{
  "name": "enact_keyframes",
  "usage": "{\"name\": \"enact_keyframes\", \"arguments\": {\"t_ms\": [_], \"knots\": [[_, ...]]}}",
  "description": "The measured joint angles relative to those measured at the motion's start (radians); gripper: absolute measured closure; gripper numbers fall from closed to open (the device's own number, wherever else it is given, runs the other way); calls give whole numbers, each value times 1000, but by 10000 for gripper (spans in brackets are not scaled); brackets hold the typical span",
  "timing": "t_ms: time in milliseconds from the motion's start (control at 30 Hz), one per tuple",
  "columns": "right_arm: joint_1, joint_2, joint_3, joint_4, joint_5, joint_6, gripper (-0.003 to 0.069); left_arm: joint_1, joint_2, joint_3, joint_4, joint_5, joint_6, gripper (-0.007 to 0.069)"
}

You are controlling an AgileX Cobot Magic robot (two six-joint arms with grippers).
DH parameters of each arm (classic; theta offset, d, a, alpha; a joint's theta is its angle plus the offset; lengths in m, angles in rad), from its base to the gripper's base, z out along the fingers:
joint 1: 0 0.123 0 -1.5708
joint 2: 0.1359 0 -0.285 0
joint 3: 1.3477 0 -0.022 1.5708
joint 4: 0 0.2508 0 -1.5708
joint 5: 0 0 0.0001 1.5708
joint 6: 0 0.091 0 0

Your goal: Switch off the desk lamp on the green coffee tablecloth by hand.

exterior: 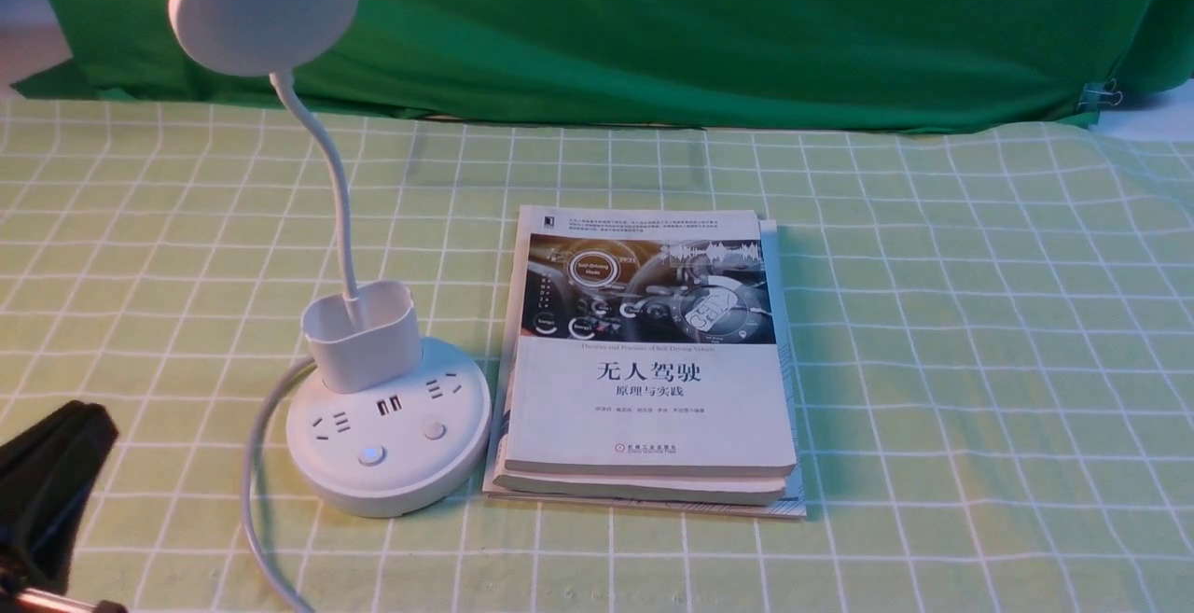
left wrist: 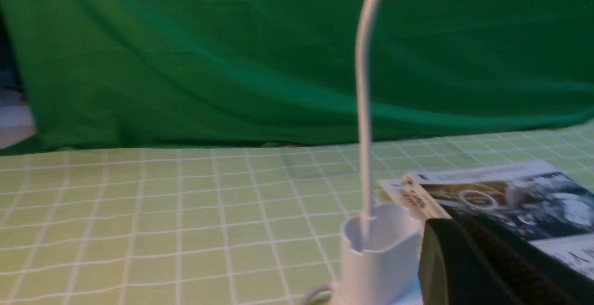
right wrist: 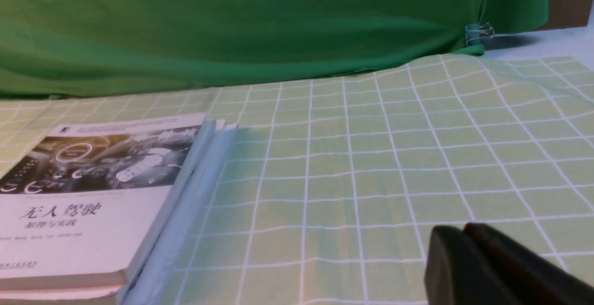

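The black left jaws (exterior: pixel 70 492) appear closed and empty, near the white plastic desk lamp (exterior: pixel 387 492), which stands to their right on the pale yellow-green gridded tablecloth (exterior: pixel 933 389). Step in hand: likely drawing back from the lamp; next, move farther away.

The desk lamp (exterior: pixel 387 440) is white, upright at the left of the front view; a flat round disc head, partly cropped at the top edge, tops a thin curved neck rising from an oval cup; the round base has sockets and two buttons, one glowing bluish; it stands on the green coffee tablecloth (exterior: pixel 933 361), pale yellow-green with white grid lines, spread across the frame's middle and bottom; the hand, the left gripper (exterior: pixel 70 492), is dark, partly seen at lower left, apart from the base.
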Motion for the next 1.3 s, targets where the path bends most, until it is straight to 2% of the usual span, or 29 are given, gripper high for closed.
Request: {"name": "enact_keyframes", "arguments": {"t_ms": [200,467,1300], "knots": [[0,0,0,0,1,0,630,131,-138,42,-34,77,1,622],[0,0,0,0,0,0,630,144,-269,44,-43,388,1,622],[0,0,0,0,2,0,630,144,-274,44,-39,396,1,622]]}}
